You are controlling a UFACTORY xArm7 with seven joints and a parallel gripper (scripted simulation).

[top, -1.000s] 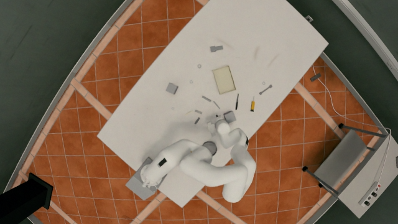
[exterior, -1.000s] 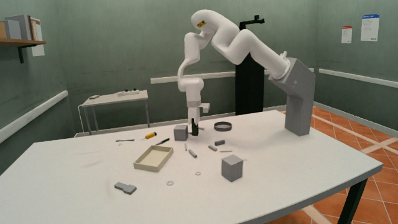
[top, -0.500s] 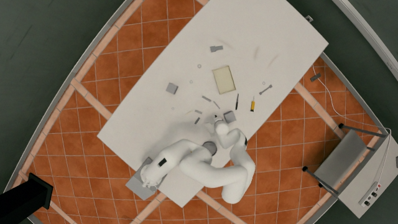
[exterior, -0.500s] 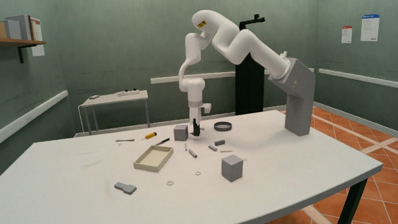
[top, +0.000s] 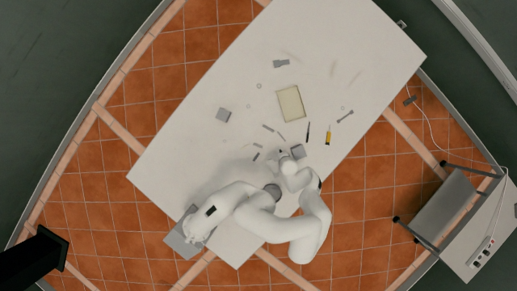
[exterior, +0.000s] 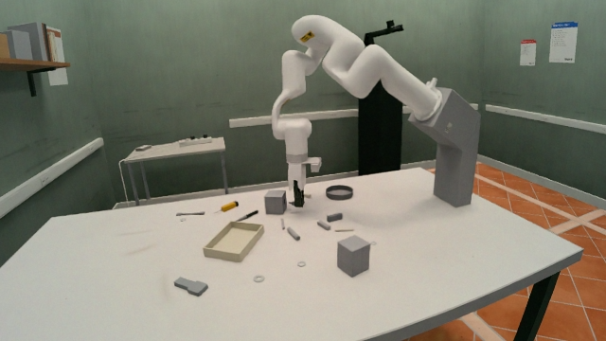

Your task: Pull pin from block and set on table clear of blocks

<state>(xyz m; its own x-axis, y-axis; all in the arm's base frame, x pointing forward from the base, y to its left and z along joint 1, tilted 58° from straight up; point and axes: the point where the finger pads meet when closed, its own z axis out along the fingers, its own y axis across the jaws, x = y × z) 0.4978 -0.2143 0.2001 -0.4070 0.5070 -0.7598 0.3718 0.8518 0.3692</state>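
Note:
The pin's block (exterior: 276,202) is a small grey cube standing at the middle back of the table; it also shows in the overhead view (top: 298,151). My gripper (exterior: 298,201) points straight down just right of this block, close to the table top, and it also shows in the overhead view (top: 279,153). Its fingers are shut on the pin, a small thing beside the block's side face that the dark fingers mostly hide. I cannot tell whether the pin's tip is still inside the hole.
A larger grey block (exterior: 353,256) stands at the front right. A cream tray (exterior: 234,241), a black pen (exterior: 247,216) and a yellow-handled screwdriver (exterior: 229,206) lie to the left. Short grey cylinders (exterior: 294,233), washers and a dark ring (exterior: 339,192) lie around.

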